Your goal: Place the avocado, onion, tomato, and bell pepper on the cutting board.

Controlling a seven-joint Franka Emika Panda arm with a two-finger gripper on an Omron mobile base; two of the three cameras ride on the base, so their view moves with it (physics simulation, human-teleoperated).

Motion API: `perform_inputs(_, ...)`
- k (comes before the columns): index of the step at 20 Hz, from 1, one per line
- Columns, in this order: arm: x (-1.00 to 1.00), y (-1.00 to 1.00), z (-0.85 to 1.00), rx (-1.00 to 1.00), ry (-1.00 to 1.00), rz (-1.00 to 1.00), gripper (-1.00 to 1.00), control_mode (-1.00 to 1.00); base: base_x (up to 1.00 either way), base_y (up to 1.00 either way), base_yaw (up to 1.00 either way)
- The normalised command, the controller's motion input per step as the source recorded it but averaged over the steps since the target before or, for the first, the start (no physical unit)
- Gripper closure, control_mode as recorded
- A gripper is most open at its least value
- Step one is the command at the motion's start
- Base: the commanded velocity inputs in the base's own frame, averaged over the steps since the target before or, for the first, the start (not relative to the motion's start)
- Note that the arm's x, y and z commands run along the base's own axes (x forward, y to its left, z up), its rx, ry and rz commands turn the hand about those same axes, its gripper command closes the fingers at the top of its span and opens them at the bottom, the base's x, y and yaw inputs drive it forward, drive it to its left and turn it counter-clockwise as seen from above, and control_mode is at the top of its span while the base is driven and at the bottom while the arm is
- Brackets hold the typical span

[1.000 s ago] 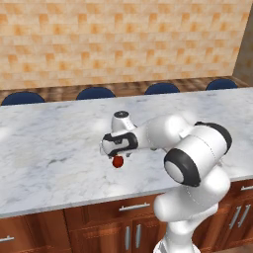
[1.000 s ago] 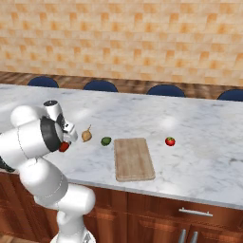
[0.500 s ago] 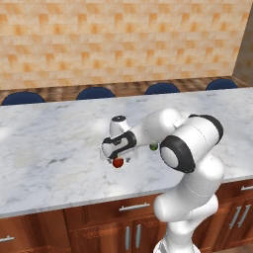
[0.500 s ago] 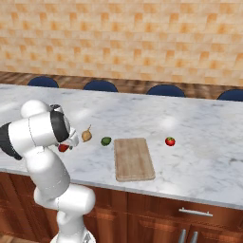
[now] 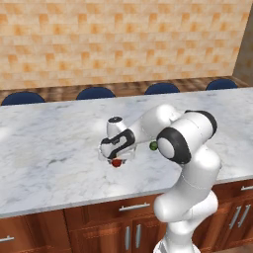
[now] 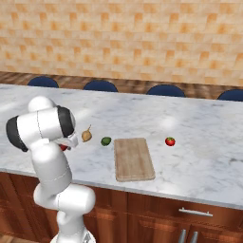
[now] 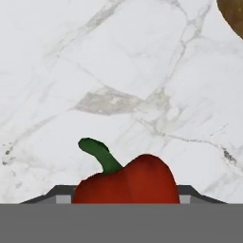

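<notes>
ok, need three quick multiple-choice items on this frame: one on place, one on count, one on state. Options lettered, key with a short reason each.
1. What lies nearest the flat light-brown wooden cutting board?
A. the small dark-green avocado
B. the tan onion
C. the red bell pepper

2. How many vegetables lie on the board?
A. two
B. one
C. none

3. Where is the pepper?
A. on the board
B. between the fingers
C. beside the small red tomato

Key: 1 A, the avocado sits just off the board's left edge. 2 C, the board is bare. 3 B, the hand view shows the fingers either side of the pepper.
</notes>
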Motion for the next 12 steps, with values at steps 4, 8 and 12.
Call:
perform_inputs(4,0.01,-0.06,0.12,0.0,0.0,0.0,1.0,-1.0,0.0,0.0,0.0)
perform_inputs(8,-0.04,-0.32,0.44,0.02,0.0,0.0,1.0,-1.0,0.0,0.0,0.0)
perform_inputs(12,-0.01,-0.44,0.58,0.06,0.0,0.0,1.0,-1.0,0.0,0.0,0.0)
